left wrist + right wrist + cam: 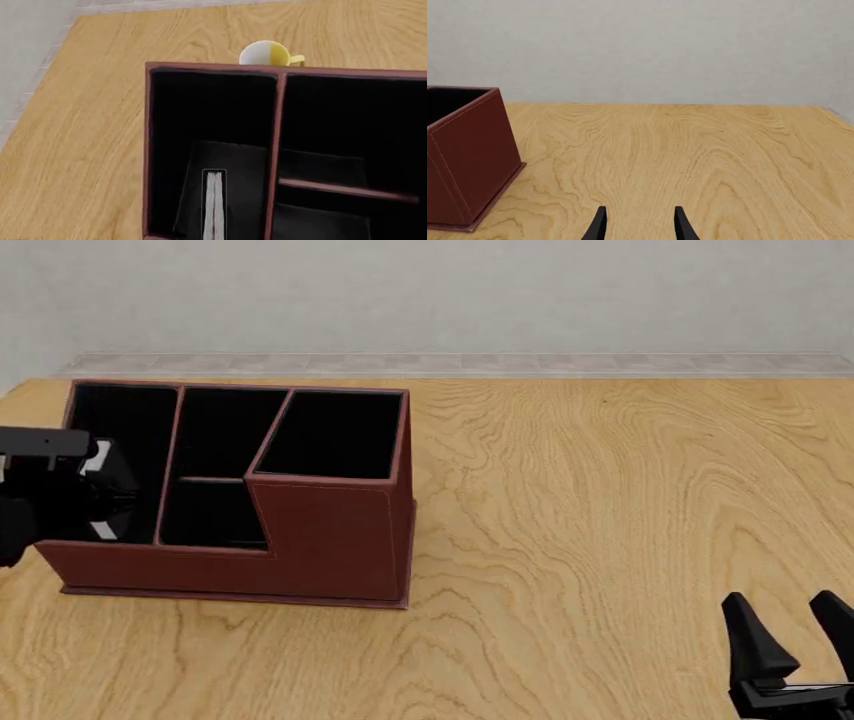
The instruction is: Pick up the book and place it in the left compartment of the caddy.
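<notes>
Nearest the front camera, the right tool [798, 638] hangs spread and empty over the bare tabletop [601, 520], while the left tool [54, 502], its state impossible to tell, reaches into the caddy [327, 540], where the book [214, 202] stands on edge in the left compartment [210, 115].

Lighting: bright, even, diffuse; no single source apparent. Shadows: very faint on the counter [601, 540]; the caddy [334, 540] interior reads near-uniform black, detail lost. Glare: none. Focus: sharp in all three views, no blur. Distortion: none seen at the edges. Surfaces flat, clean render.
</notes>
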You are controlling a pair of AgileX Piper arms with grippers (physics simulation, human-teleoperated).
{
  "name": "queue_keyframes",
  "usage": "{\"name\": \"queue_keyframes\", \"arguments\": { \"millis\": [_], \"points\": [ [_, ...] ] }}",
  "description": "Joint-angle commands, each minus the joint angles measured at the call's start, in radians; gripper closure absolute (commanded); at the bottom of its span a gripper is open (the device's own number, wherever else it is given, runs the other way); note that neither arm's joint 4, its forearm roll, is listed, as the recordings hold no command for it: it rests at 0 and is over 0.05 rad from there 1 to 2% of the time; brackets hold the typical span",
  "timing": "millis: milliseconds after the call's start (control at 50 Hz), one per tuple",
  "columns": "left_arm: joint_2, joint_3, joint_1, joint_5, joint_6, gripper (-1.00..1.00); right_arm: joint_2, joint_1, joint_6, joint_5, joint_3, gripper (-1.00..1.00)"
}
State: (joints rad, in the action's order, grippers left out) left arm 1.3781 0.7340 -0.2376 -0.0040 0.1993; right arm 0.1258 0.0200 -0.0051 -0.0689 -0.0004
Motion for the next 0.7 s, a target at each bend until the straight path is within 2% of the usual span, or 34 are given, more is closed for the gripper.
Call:
{"name": "queue_keyframes", "arguments": {
  "millis": [20,700],
  "points": [
    [0.013,0.002,-0.01,-0.026,0.016,1.0,0.0,0.0,0.0,0.0,0.0,-1.0],
    [0.068,-0.015,-0.016,-0.084,0.008,1.0,0.001,0.0,0.001,0.0,0.0,-1.0]
  ]
}}
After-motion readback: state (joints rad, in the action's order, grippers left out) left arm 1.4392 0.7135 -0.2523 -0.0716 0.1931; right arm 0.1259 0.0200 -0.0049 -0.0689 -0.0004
